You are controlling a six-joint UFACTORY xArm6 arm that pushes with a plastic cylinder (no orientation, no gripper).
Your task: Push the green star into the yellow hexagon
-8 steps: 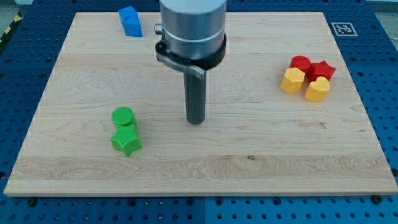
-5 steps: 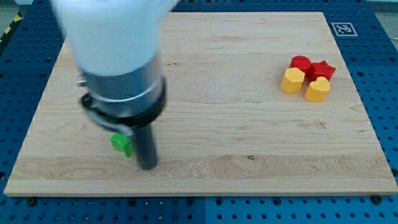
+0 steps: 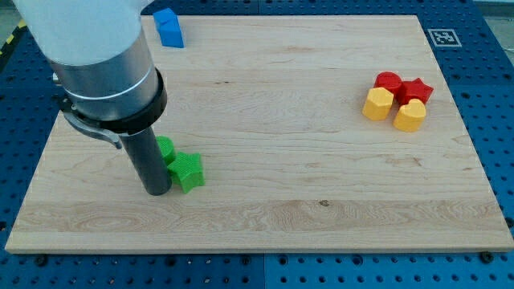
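The green star [image 3: 186,171] lies on the wooden board at the lower left. My tip [image 3: 157,191] rests on the board just to the star's left, touching or nearly touching it. A green round block [image 3: 165,148] sits just above the star, partly hidden behind the rod. The yellow hexagon [image 3: 377,104] lies far off at the view's right, in a cluster with other blocks.
Beside the yellow hexagon are a yellow heart-like block [image 3: 409,116], a red round block [image 3: 389,81] and a red star [image 3: 416,91]. A blue block [image 3: 168,27] stands at the top left. The board's [image 3: 321,209] edges border a blue perforated table.
The rod swung from the board's middle down to the left of the green blocks. The green star has shifted a little to the right.
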